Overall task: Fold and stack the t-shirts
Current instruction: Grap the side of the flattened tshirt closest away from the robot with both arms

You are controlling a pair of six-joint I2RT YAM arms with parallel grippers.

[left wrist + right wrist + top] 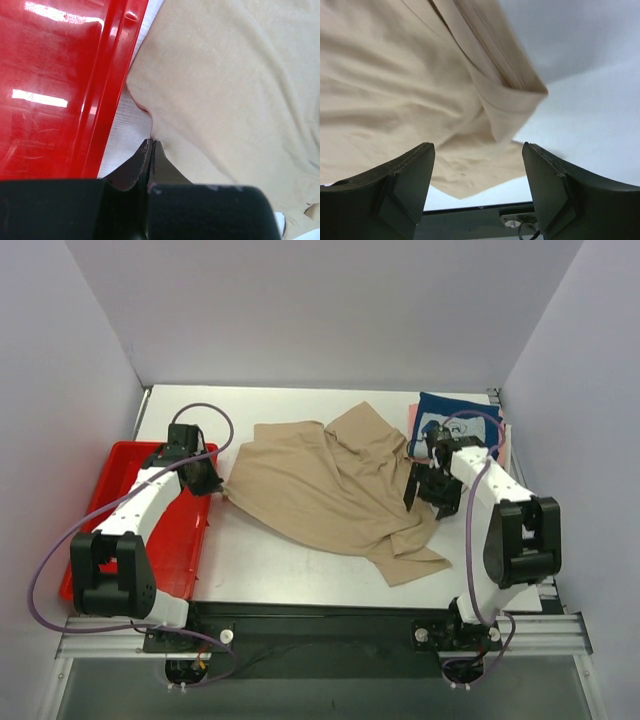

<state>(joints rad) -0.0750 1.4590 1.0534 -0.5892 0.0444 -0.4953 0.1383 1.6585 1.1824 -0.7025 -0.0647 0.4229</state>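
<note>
The left gripper (150,145) is sitting with its jaws pressed flat together, the tips lying right at the edge of the tan t-shirt (320,485). The cloth is puckering toward the tips in the left wrist view, but I cannot tell whether any of it is being pinched between them. Just to the left of the tips, a narrow strip of white table (260,570) is showing, and beyond it the raised rim of the red tray (120,465) is running up the left half of that view.

The right gripper (477,150) is hanging with its jaws spread wide and grasping nothing. Its fingers (405,175) are framing a folded corner of the tan cloth lying below them, with bare table showing to the right of that corner.

In the top view, the tan t-shirt is lying rumpled and unfolded across the middle of the frame, spreading from beside the tray's right edge to the right gripper. In the upper right of that view, the navy t-shirt (455,415) with a white print is lying beyond the right gripper, partly hidden by the arm, with a pink t-shirt (413,418) peeking out from under its edges.
</note>
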